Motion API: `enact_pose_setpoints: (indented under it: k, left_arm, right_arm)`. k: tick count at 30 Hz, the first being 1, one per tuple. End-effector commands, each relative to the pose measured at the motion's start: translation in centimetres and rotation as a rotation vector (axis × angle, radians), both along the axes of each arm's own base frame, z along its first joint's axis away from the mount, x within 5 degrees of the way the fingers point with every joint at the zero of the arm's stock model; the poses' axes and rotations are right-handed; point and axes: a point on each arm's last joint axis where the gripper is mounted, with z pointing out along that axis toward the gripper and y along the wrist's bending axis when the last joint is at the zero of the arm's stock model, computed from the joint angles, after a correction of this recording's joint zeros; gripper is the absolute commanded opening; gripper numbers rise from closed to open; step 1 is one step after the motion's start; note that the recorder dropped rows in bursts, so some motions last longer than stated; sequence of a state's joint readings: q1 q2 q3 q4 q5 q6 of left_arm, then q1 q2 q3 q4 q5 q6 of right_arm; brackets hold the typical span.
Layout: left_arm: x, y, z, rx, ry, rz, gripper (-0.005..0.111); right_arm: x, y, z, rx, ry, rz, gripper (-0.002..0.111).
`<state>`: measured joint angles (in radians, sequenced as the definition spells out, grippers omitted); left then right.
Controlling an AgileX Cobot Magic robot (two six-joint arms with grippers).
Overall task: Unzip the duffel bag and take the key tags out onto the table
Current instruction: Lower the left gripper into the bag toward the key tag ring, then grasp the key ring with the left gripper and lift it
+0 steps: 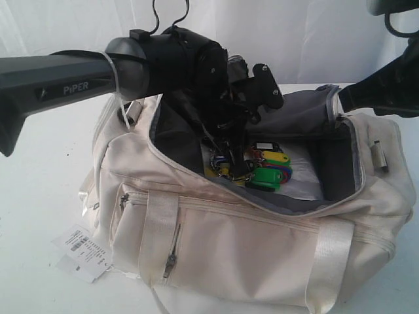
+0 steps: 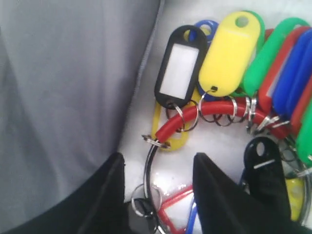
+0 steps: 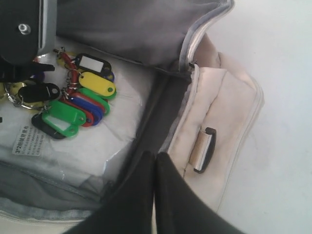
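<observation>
A white barcode label [image 1: 82,254] lies on the table [image 1: 39,196] at the near left, just beside the duffel bag [image 1: 249,255]. The bag stands unzipped in the middle of the table, its top gaping and its grey lining showing. The left arm reaches in from the left, and the left gripper [image 2: 158,192] is down inside the bag. Its jaws are spread, one finger [image 2: 109,195] on either side of the metal ring, gripping nothing. The key tags [image 1: 265,171] lie on the bag's floor, fanned out to the right of that gripper. At the far right end of the bag, the right gripper [image 3: 156,190] has its jaws shut on nothing, above the bag.
</observation>
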<state>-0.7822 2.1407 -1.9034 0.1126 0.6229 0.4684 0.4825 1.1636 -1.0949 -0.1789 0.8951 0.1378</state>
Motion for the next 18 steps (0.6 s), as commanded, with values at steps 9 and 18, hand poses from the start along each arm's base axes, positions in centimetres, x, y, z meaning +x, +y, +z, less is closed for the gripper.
enact_pose_setpoints:
  k: [9,18]
  left_arm:
    - [0.7,-0.5,-2.7,0.035,0.017,-0.004,0.042]
    - [0.2,0.0,-3.7,0.103,0.098,0.002,0.007]
  right_arm:
    - [-0.1,-0.1,0.1,0.012,0.000,-0.007,0.000]
    - [-0.1,-0.1,0.1,0.012,0.000,-0.007,0.000]
